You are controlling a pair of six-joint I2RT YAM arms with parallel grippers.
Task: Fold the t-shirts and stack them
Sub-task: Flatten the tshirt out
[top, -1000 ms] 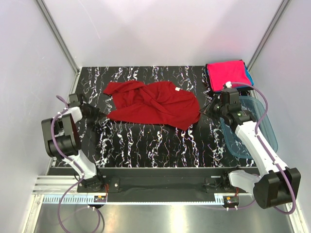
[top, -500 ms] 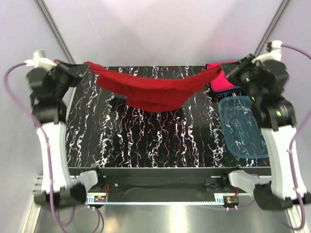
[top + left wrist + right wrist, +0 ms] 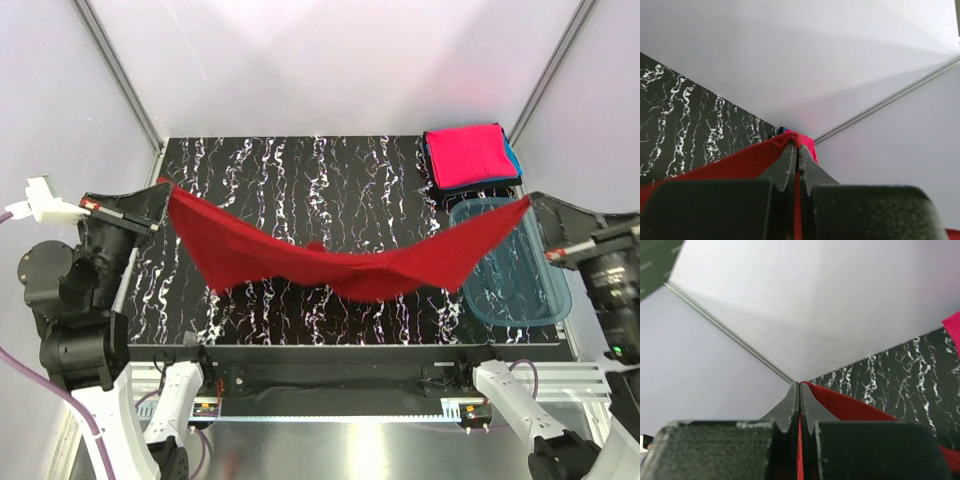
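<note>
Dark red t-shirt hangs sagging between the left gripper and right gripper, both pinched tight on its ends, so it looks like the spread-out step, and I'd guess next it needs lowering flat onto the table below them before folding.

A black table veined with white marbling runs from the left gripper across to the right gripper; a translucent blue tub sits on it directly beneath the right gripper; beyond that gripper, at the far corner, a folded pink t-shirt lies on a teal-blue t-shirt resting on the tabletop
</note>
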